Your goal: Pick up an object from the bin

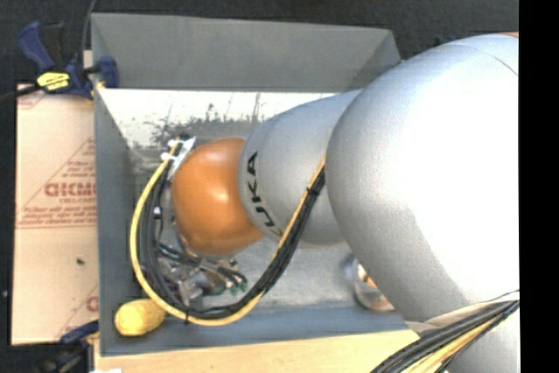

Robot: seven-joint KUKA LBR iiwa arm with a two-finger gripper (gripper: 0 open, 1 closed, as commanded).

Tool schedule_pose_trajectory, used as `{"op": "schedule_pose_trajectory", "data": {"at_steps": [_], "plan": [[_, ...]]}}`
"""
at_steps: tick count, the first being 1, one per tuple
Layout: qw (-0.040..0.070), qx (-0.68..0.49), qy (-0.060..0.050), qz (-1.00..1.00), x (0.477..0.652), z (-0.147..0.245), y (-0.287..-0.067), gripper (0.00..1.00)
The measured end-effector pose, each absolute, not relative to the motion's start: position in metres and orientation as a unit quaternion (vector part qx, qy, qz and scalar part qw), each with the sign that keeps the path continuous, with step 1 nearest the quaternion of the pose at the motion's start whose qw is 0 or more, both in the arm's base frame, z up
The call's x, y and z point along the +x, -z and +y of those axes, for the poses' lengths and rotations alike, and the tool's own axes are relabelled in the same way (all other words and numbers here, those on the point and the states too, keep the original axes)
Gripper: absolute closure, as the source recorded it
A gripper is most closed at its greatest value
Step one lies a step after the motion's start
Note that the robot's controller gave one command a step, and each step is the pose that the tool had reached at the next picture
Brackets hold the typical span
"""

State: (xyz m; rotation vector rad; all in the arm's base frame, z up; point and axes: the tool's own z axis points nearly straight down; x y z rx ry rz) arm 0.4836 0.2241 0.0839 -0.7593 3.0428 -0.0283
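In the bin (pixel 112 214): the arm (pixel 410 188) reaches in from 3 o'clock, wrist tipped low toward 7 o'clock, likely to work at floor level.
Claw (pixel 194 277): below the orange cover (pixel 210 196); spread or pressed together, cannot tell.
Nearest thing: yellow lump (pixel 140 317), 7 o'clock corner, just outside the cable loop (pixel 137 223).
Other: pale thing (pixel 371 293), 5 o'clock, half hidden.

Grey metal bin (pixel 236 57): yellow rounded lump (pixel 140 317) in lower-left corner

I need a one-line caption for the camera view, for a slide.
KUKA arm reaches into the grey bin; a yellow rounded object lies in its lower-left corner.
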Motion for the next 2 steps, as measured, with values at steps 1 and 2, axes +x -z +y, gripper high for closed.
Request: {"op": "schedule_pose_trajectory", "data": {"at_steps": [1,2], "plan": [[0.003,-0.241,0.01,0.97,0.484,0.223,-0.095,1.0],[0.001,-0.24,0.01,0.971,0.483,0.222,-0.12,1.0]]}}
